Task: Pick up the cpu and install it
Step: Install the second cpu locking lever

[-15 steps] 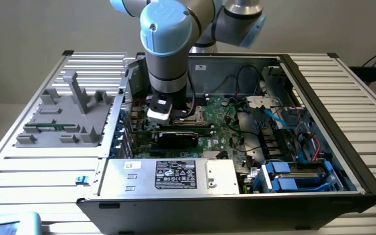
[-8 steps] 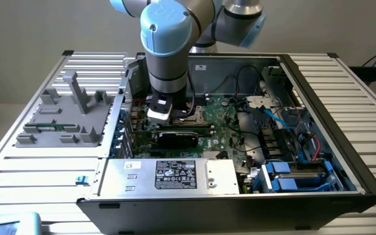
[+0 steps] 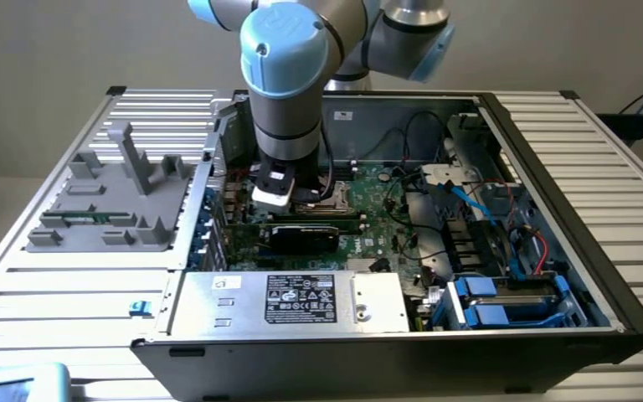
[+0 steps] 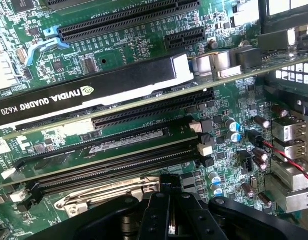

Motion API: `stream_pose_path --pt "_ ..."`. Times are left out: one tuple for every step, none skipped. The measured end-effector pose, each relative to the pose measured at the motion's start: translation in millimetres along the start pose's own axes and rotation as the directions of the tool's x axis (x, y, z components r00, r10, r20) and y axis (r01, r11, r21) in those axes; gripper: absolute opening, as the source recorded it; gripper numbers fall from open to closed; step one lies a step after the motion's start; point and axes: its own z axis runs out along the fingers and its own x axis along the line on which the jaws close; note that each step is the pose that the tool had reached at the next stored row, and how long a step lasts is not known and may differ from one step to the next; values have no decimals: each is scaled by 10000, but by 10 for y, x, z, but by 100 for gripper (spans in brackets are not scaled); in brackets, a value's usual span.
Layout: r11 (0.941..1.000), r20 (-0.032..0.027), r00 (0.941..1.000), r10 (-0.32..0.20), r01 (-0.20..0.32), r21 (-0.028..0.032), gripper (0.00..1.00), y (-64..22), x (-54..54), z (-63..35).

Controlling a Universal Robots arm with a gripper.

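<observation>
Claw [image 4: 161, 200] was shut, low over the socket [image 4: 108, 195] inside the open computer case [image 3: 568, 243] — cpu was hidden under it, so its spot stayed unclear — graphics card [image 4: 88, 92] sat nearby.

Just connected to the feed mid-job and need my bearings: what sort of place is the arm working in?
Most likely a computer assembly or test bench: an opened black desktop PC case lies on a ribbed grey metal table, the green motherboard carries a black NVIDIA Quadro graphics card, and a grey moulded parts holder sits beside it.
</observation>
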Motion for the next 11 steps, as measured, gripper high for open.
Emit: stream_pose_path --pt "10000 1 10000 0 0 -2 11 0 0 1" --pt "10000 1 10000 0 0 -2 11 1 0 2" --pt "10000 1 10000 0 0 0 11 1 0 5" --pt "10000 0 10000 0 0 2 11 1 0 8" --pt "10000 0 10000 0 0 2 11 1 0 11" --pt "10000 -1 10000 0 0 0 11 0 0 12" --pt "10000 0 10000 0 0 -1 11 0 0 14" --pt "10000 -1 10000 0 0 2 11 -1 0 17" --pt "10000 -1 10000 0 0 4 11 -2 0 20" --pt "10000 -2 10000 0 0 4 11 -4 -1 23" --pt "10000 -1 10000 0 0 5 11 -6 -2 24"
